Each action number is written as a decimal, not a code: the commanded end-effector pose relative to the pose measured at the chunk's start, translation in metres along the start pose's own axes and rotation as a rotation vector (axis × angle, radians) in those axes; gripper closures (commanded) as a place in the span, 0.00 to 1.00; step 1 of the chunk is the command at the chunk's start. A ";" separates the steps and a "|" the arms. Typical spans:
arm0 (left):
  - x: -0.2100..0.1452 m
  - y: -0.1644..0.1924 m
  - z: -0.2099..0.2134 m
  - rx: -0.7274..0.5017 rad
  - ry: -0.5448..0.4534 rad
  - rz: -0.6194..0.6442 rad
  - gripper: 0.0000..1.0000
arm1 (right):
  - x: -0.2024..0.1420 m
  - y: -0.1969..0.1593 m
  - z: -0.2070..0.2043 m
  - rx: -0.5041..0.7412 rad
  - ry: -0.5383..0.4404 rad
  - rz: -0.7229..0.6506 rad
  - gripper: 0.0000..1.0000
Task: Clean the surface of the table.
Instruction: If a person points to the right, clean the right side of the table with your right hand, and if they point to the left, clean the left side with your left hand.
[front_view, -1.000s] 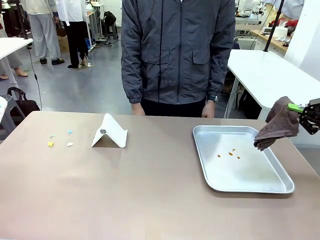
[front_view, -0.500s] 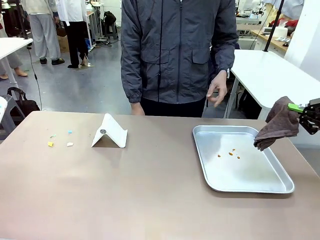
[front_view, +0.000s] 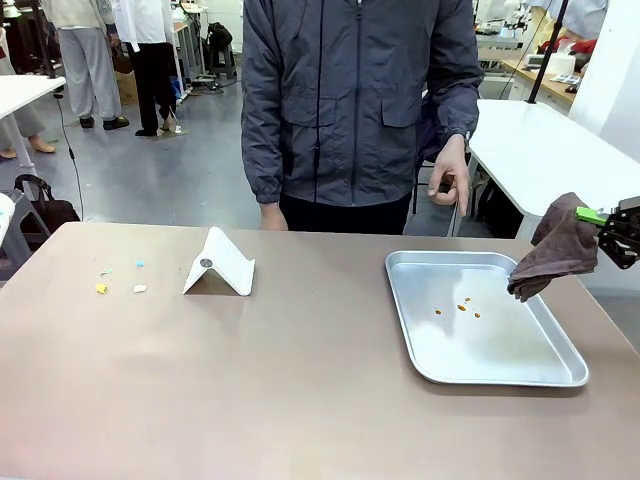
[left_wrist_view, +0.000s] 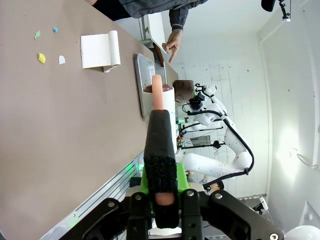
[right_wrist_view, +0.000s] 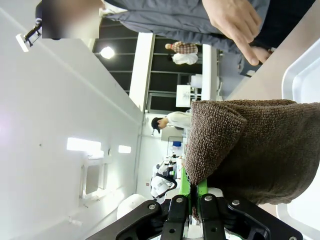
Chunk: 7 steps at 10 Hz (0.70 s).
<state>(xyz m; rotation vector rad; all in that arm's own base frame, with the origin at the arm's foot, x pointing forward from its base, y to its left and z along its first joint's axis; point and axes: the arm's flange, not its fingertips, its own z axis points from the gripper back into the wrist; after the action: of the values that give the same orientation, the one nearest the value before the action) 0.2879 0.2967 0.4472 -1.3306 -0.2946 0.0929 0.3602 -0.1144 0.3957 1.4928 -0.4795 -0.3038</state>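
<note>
Four scraps (front_view: 101, 288) on the table (front_view: 300, 400); one tray (front_view: 500, 345); one cloth (front_view: 557, 248); one roller (left_wrist_view: 160, 150)

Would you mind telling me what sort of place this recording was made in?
Probably a robotics lab or workshop hall: a white-topped work table stands beside the brown table, and there is a bare grey floor with people standing farther off.

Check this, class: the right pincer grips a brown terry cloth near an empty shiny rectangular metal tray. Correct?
No. The shiny rectangular metal tray is not empty: the front view shows small orange crumbs in it. The right pincer does grip the brown terry cloth near it.
</note>
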 end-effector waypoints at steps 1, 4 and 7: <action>-0.004 -0.003 -0.004 0.003 -0.004 -0.005 1.00 | 0.000 0.005 -0.002 -0.005 0.002 -0.004 1.00; -0.004 -0.003 -0.004 0.003 -0.004 -0.005 1.00 | 0.005 0.001 -0.007 -0.077 0.046 0.032 0.95; -0.004 -0.003 -0.004 0.003 -0.004 -0.005 1.00 | 0.033 0.001 -0.033 -0.247 0.259 0.159 0.95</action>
<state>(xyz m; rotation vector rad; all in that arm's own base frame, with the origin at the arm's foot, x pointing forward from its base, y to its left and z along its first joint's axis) 0.2878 0.2964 0.4470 -1.3308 -0.2948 0.0931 0.3856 -0.0977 0.4016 1.3132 -0.3511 -0.1343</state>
